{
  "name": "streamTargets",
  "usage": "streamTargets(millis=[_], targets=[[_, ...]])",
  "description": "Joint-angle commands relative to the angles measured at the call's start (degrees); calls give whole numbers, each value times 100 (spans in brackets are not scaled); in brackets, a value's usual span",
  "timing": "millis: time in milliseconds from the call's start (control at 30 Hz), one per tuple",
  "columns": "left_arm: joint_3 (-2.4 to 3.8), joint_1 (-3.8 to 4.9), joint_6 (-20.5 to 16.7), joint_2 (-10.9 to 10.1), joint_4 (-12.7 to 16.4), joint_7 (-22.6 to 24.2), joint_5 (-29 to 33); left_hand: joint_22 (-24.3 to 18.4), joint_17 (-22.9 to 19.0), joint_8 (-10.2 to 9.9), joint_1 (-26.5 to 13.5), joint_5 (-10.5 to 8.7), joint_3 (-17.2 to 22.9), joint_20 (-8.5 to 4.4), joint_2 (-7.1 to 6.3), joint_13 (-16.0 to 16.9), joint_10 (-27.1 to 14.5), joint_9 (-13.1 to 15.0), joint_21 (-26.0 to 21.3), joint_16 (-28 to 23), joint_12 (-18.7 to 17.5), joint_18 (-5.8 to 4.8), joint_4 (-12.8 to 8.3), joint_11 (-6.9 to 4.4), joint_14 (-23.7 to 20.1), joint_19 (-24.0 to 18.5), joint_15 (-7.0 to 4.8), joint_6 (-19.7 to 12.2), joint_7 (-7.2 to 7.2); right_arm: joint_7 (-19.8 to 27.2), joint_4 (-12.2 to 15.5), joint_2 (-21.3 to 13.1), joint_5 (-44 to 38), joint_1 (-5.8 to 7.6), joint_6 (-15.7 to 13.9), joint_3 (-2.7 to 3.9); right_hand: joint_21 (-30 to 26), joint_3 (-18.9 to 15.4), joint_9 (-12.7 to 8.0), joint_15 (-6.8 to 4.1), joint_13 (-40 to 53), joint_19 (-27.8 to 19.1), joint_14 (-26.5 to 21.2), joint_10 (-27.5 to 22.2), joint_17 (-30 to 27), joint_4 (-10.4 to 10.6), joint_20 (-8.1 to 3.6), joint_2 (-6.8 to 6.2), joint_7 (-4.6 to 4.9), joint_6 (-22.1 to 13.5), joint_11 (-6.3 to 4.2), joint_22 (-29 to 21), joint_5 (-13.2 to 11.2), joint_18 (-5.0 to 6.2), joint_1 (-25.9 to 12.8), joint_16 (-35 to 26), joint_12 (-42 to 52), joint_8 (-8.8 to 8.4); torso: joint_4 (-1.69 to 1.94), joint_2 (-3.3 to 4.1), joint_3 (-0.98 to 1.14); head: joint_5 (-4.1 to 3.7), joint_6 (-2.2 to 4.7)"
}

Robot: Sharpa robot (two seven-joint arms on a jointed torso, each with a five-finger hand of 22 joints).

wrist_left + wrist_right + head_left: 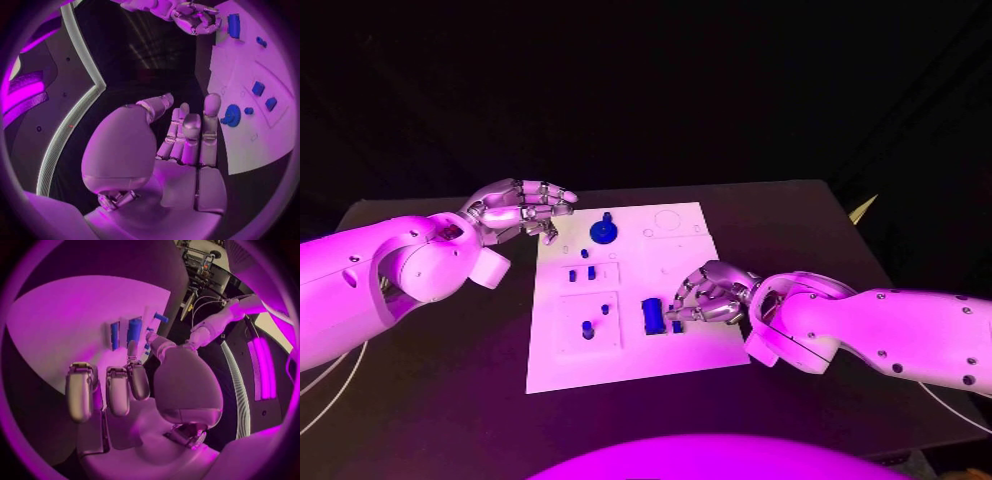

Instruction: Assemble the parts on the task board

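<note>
The right hand (710, 296) is well above the near right part of the task board (668, 355), fingers curled in toward a tall blue part (652, 315) below them; whether a fingertip pinches a small piece there I cannot tell, since the curled fingers hide the contact. The left hand (521, 210) hovers off the board's far left corner, fingers loosely apart and holding nothing, near the round blue knob (603, 232). Smaller blue parts (589, 272) stand in the board's left recesses. The step in hand looks like moving away from a piece already seated by the tall part; next calls for drawing the right hand back off the board
</note>
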Motion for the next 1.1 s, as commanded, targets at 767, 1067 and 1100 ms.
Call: streamTargets(millis=[767, 1067, 1100], targets=[[3, -494, -1638, 985, -1471, 1534, 1048, -3569, -3527, -274, -200, -11, -226, 743, -45, -1490, 235, -614, -4821, -5970, -2608, 82, 374, 182, -2517, -1846, 472, -216, 14, 3760, -3960, 1227, 3563, 380, 203, 321, -7801, 1191, -1033, 951, -4874, -2534, -2746, -2597, -4245, -386, 960, -121, 687, -792, 799, -3297, -92, 917, 905, -6373, -6397, -1198, -40, -602, -59, 712, 1071], [8, -563, -1515, 1122, -1575, 1229, 852, -5207, -5241, -2694, -3084, -284, -3622, -921, 1122, -1847, -4301, -2352, -5462, -7821, -4415, -882, -166, -818, -6683, -6018, -400, -3881, -1064, 3499, -4178, 1391, 3441, 323, -91, 387, -8127, -2361, -4139, 448, -7491, -8400, -8401, -8318, -7493, -777, -103, 1140, -387, -5382, 38, -7493, -412, -82, -1932, -8660, -7764, -2779, -20, -584, -5, 662, 1124], [12, -569, -1572, 1114, -1529, 1238, 860, -5207, -5241, -2694, -3269, -284, -3622, -921, 1122, -1847, -4301, -2352, -5462, -7821, -4415, -882, -166, -818, -6683, -6018, -400, -3881, -1064, 3517, -4121, 1380, 3476, 308, -130, 403, -8127, -2361, -4139, 448, -7491, -8400, -8401, -8318, -7493, -777, -103, 1140, -387, -5382, 38, -7493, -412, -82, -2108, -8660, -7764, -2779, -7, -589, 24, 643, 1139]])
